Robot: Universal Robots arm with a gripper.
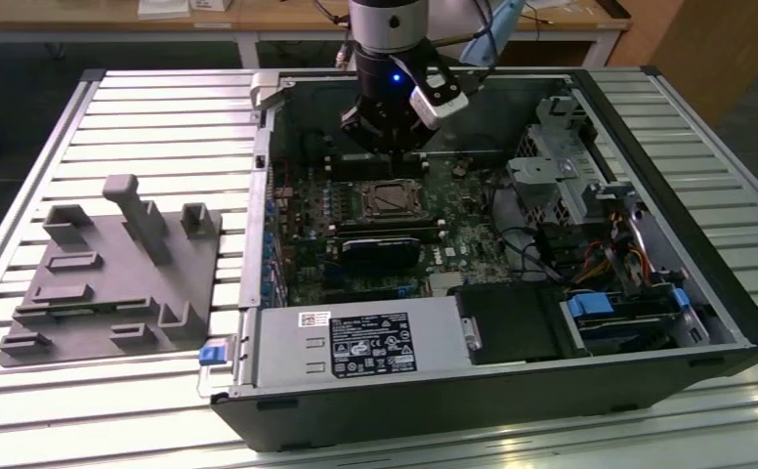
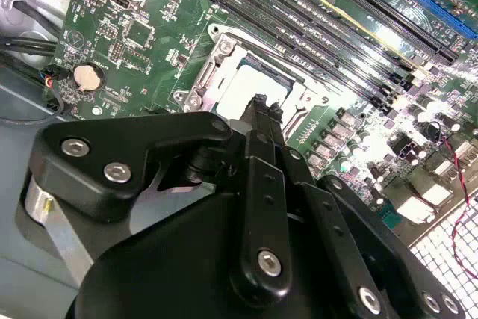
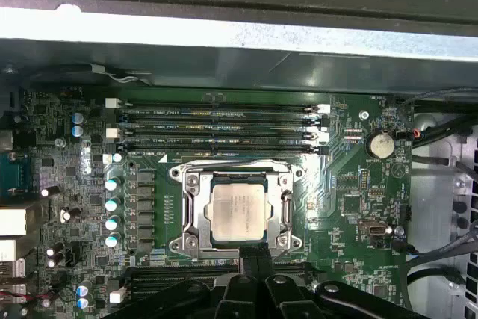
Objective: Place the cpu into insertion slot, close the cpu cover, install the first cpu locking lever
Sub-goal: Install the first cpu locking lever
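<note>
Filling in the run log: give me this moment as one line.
claw: shut, empty, at socket edge | chip: seated in socket | cover: down around chip

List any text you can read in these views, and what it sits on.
"BATTERY" on the green motherboard; little else reads clearly.
Black-and-white label on the grey metal power supply box: print too small.
Face of the pale silvery square cpu: faint print, blurred.
White lettering along the long black memory slots: blurred.
</note>
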